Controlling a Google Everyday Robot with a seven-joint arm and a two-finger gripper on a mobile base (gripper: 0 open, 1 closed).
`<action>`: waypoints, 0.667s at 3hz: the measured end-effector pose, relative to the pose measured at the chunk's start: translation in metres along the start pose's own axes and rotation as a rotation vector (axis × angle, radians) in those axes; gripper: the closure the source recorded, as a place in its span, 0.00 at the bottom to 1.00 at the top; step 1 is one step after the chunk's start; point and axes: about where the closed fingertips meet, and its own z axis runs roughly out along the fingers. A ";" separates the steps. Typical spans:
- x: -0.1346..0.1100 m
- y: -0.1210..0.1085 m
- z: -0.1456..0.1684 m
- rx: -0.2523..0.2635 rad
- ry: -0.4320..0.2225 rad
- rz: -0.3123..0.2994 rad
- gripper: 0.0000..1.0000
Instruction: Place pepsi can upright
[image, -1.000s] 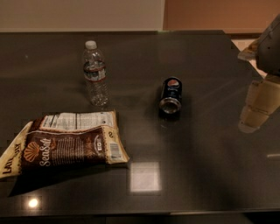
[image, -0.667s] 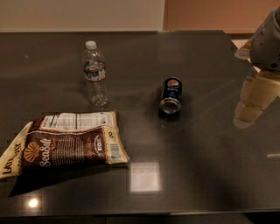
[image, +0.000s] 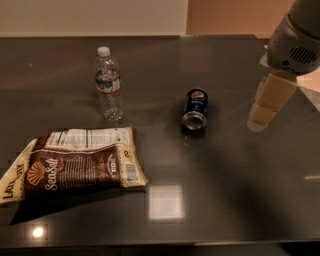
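The pepsi can (image: 195, 107) is dark blue with a round red-white-blue logo. It lies on its side near the middle of the dark table (image: 240, 200), with one silver end facing the camera. My gripper (image: 266, 102) hangs from the grey arm at the upper right. It is above the table, to the right of the can and apart from it, and holds nothing that I can see.
A clear plastic water bottle (image: 109, 84) stands upright left of the can. A brown sea-salt chip bag (image: 75, 162) lies flat at the front left. The table's far edge runs along the wall and its right edge lies behind the arm.
My gripper has moved left, closer to the can, and slightly up in the picture. The can, bottle and bag have not moved.
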 end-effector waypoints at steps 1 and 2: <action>-0.033 -0.037 0.030 -0.049 -0.026 0.130 0.00; -0.049 -0.050 0.048 -0.082 -0.032 0.182 0.00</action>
